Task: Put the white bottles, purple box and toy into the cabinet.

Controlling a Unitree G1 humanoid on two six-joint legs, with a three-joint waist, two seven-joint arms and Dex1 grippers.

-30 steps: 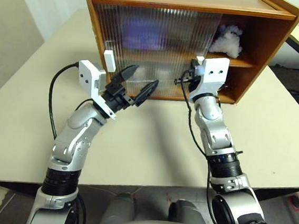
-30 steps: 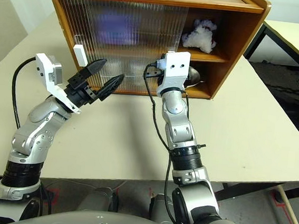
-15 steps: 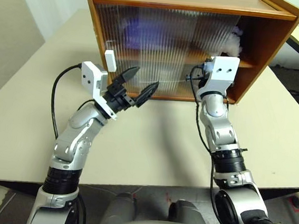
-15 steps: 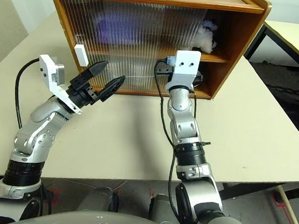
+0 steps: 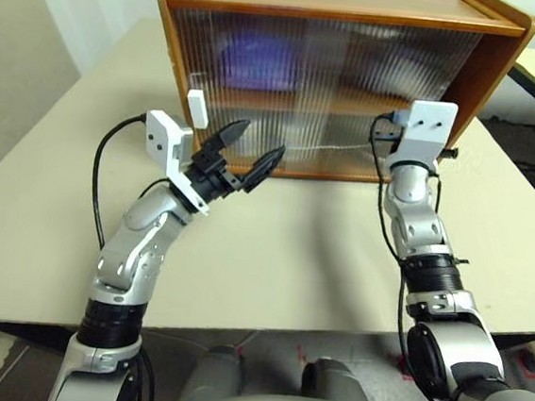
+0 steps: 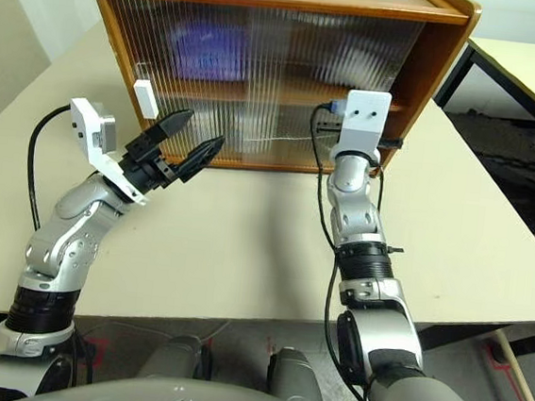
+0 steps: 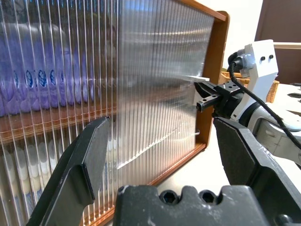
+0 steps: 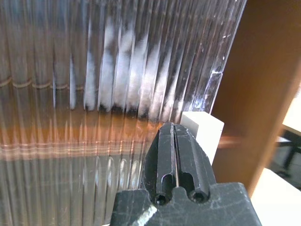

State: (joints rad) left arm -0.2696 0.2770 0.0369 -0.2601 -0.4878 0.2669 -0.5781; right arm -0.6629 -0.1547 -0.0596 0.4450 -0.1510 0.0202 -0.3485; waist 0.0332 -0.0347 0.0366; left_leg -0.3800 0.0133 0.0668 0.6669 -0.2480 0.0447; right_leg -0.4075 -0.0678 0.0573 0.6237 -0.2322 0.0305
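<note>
Standing on a pale table (image 5: 271,258), the cabinet (image 5: 348,2) has both ribbed sliding doors drawn across its front, so the opening is covered from the left side to just short of the right side post. The right gripper (image 8: 176,155) is pressed shut, its two black fingers flat against each other, and it sits right at the white handle (image 8: 201,128) of the right door (image 5: 401,90), next to the cabinet's right wooden post. From the left wrist view the same gripper reaches level toward that door edge, its tip at the handle. Whether it actually touches the handle is hard to tell.

The left gripper (image 5: 251,152) hangs in front of the lower left part of the cabinet with its fingers spread wide and nothing between them. It is near the left door (image 5: 251,76) but apart from it, just below and beside that door's white handle (image 5: 197,108).

Behind the left door, on the upper shelf (image 5: 258,98), the purple box (image 5: 258,57) shows as a blurred lilac patch; in the left wrist view it appears as purple with a small printed pattern. A whitish blur behind the right door on the upper shelf (image 6: 361,67) looks like the toy, though the ribbed panel hides its shape. Pale shapes with bluish print low behind the left door (image 7: 28,183) may be the white bottles, too blurred to be sure.
</note>
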